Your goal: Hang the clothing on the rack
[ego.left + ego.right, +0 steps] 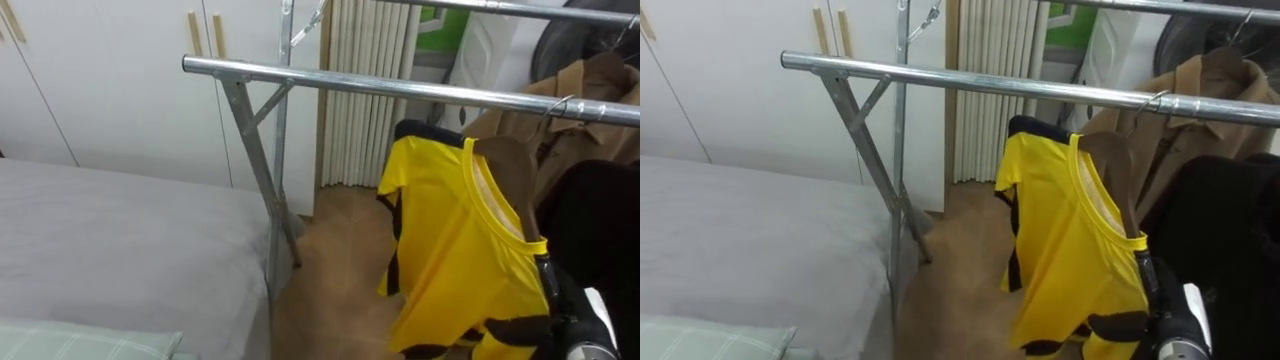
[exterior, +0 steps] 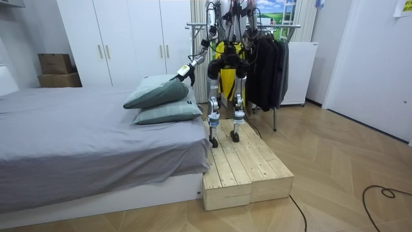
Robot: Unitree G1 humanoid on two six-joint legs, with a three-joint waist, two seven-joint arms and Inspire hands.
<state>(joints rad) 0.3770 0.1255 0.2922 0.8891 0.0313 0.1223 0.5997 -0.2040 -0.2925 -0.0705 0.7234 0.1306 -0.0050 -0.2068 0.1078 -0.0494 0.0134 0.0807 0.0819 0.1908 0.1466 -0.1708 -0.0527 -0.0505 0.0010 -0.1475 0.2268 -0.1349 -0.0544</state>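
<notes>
A yellow shirt [image 1: 455, 250] with dark trim hangs on a wooden hanger [image 1: 505, 170]. The hanger's metal hook [image 1: 558, 104] is over the rack's silver rail [image 1: 400, 88]. My right hand [image 1: 562, 300] comes up from the lower right, against the shirt's collar and shoulder, and its dark fingers are in view. In the room view I stand on a wooden platform [image 2: 248, 171] facing the clothes rack [image 2: 283, 27]. My left hand [image 2: 186, 70] is stretched out to the side above the pillows.
A brown coat [image 1: 585, 110] and dark garments [image 1: 600, 215] hang to the right of the yellow shirt. The grey bed [image 1: 110, 250] with two green pillows [image 2: 161, 100] lies at my left. White wardrobes [image 1: 110, 70] and a pleated cream curtain stand behind the rack.
</notes>
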